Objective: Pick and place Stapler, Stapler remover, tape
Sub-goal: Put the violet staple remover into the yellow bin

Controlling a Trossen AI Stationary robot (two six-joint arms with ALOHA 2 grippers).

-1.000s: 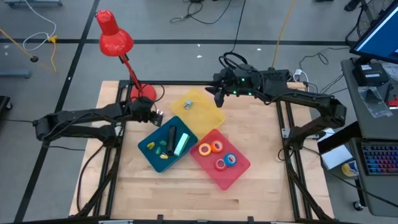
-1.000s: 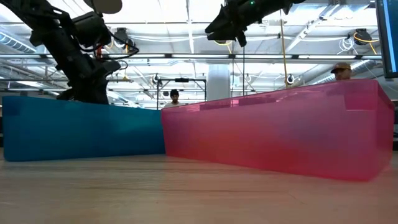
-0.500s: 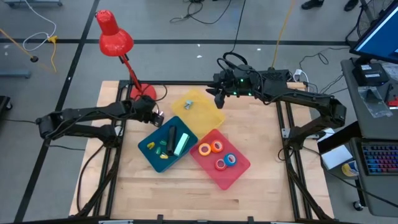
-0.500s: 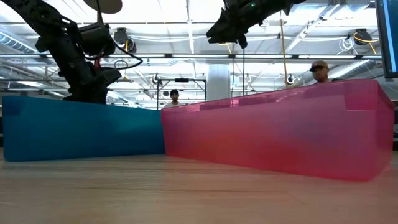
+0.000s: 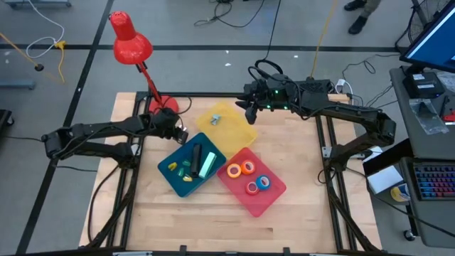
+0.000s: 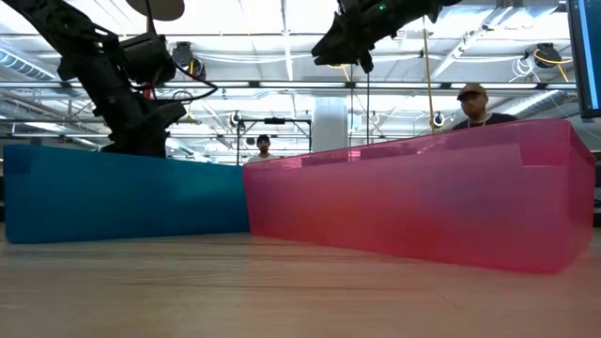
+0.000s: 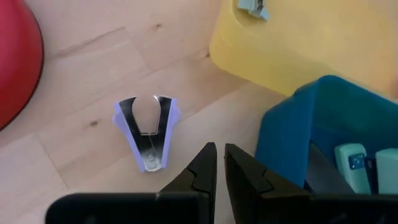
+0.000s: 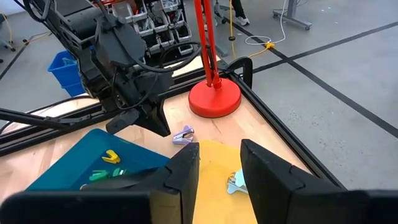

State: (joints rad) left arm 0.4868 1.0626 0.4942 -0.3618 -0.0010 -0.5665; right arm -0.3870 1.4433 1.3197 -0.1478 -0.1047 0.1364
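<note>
A lavender stapler remover [image 7: 148,134] lies flat on the bare wood between the red lamp base [image 7: 15,56] and the blue tray [image 7: 323,130]. My left gripper [image 7: 217,167] hovers shut just beside it, touching nothing. A light blue stapler remover [image 5: 215,119] lies in the yellow tray [image 5: 238,131]. A black stapler [image 5: 196,155] and a green stapler [image 5: 207,165] lie in the blue tray [image 5: 170,178]. Several tape rolls [image 5: 248,167] lie in the pink tray [image 5: 274,195]. My right gripper [image 8: 217,165] hangs open, high over the yellow tray's far side.
A red desk lamp [image 5: 130,43] stands on its base [image 5: 162,107] at the table's far left corner. The three trays crowd the table's middle, and bare wood [image 5: 213,227] lies along the near edge. A person [image 6: 474,103] stands beyond the table.
</note>
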